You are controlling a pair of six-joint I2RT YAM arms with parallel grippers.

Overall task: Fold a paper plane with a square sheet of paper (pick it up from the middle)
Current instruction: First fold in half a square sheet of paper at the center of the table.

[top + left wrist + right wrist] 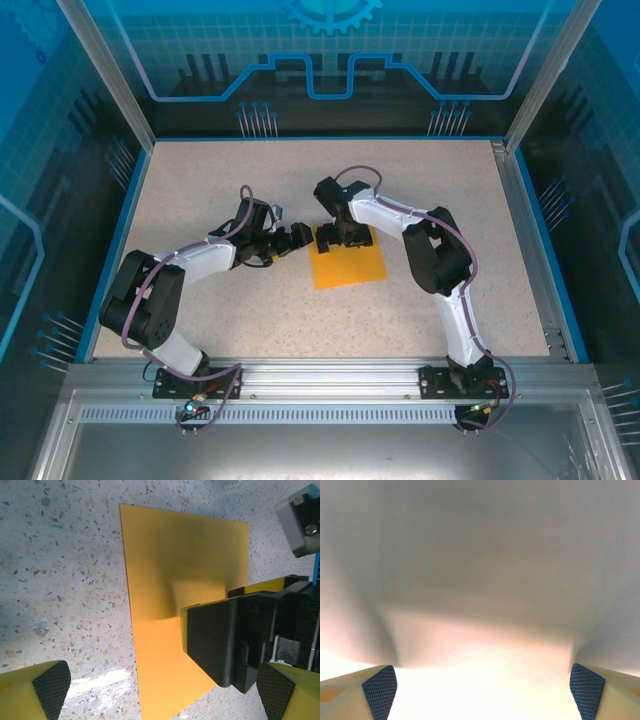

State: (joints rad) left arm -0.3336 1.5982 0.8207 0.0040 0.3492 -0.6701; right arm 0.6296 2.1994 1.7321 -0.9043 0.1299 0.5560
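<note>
- The thin orange-yellow square sheet of paper point(352, 265) lies flat on the speckled grey desk point(220, 200), roughly midway between the two arms. No crease shows on it.
- The right gripper point(342, 236) is down on the sheet, toward its far side. Its jaws stand wide with the tips pressing the paper, and the left wrist view shows only a soft shadow on the paper. No part of the sheet looks lifted.
- The left gripper point(298, 240) hangs near the sheet's left edge with its jaws spread wide, holding nothing.
- Judged from this, the task is at its very start. The pinch at the middle is only being set up; lifting and every fold are still to come.
</note>
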